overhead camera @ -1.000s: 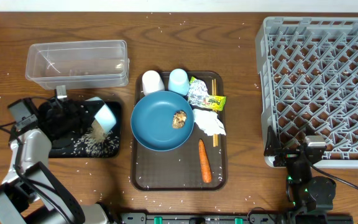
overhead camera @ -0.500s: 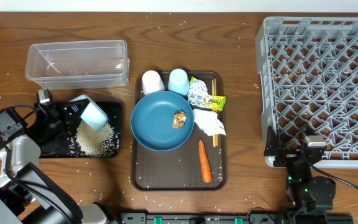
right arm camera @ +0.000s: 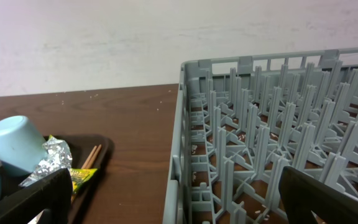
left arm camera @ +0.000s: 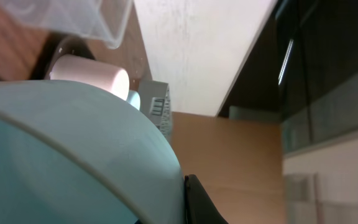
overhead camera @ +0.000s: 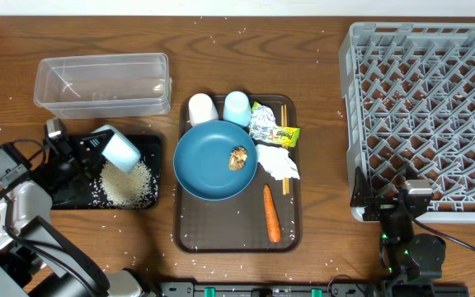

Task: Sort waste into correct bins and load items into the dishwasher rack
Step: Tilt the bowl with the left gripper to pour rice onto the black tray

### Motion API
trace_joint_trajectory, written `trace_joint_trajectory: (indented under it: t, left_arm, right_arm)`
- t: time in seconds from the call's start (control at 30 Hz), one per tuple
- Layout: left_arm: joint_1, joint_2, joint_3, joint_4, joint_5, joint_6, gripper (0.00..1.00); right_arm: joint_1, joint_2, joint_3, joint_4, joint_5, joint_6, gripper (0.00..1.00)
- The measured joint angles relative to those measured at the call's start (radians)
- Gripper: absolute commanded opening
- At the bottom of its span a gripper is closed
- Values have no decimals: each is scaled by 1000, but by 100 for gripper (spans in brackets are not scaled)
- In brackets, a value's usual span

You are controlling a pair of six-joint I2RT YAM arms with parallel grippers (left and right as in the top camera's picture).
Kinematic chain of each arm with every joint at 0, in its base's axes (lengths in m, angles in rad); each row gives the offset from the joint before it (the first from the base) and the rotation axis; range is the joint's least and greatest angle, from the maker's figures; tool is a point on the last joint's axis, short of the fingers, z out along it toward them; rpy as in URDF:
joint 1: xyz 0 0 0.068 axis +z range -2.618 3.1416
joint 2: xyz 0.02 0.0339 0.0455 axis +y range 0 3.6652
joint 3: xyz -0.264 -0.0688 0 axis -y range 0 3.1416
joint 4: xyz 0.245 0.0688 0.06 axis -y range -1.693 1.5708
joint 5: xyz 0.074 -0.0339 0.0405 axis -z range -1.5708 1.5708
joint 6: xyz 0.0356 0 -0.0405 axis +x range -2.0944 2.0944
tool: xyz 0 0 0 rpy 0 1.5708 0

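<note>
My left gripper [overhead camera: 96, 147] is shut on the small light-blue bowl [overhead camera: 120, 150], holding it tipped on its side over the black tray [overhead camera: 152, 147]. White rice [overhead camera: 129, 183] lies heaped on that tray below it. In the left wrist view the pale bowl [left arm camera: 73, 155] fills the lower left against one dark finger [left arm camera: 197, 205]. The dark-blue dish [overhead camera: 209, 169] carries a brown food lump [overhead camera: 237, 157]. My right gripper [overhead camera: 390, 206] stands open at the near edge of the grey rack [overhead camera: 427, 107], fingers wide apart around its corner [right arm camera: 185, 186].
The brown serving tray [overhead camera: 221, 235] also holds a white cup [overhead camera: 201, 108], light-blue cup [overhead camera: 237, 107], foil ball [overhead camera: 262, 125], yellow-green packet [overhead camera: 287, 135], tissue [overhead camera: 279, 161], carrot [overhead camera: 271, 213] and chopsticks [overhead camera: 284, 111]. A clear tub [overhead camera: 101, 82] stands behind the black tray. Rice grains dot the table.
My left gripper has drawn back to the left with the tipped bowl. The rice heap on the black tray has grown and now lies uncovered. The right arm is still.
</note>
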Motion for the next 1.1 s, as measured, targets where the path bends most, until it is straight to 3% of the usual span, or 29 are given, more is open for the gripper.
trace_joint_trajectory:
  t: [0.13,0.27,0.37,0.47,1.1]
  left_arm:
    - [5,0,-2,63,0,-53,6]
    - [4,-1,-2,28,0,-111,6]
    - [3,-3,-3,72,0,-103,6]
    - [3,-11,-3,-7,-1,-124,6]
    - [12,-45,-4,-122,-40,124,6]
  right_arm:
    - [0,0,0,0,0,0,99]
    - [0,0,0,0,0,0,99]
    - [0,0,0,0,0,0,99]
    - [0,0,0,0,0,0,99]
    - [0,0,0,0,0,0,99]
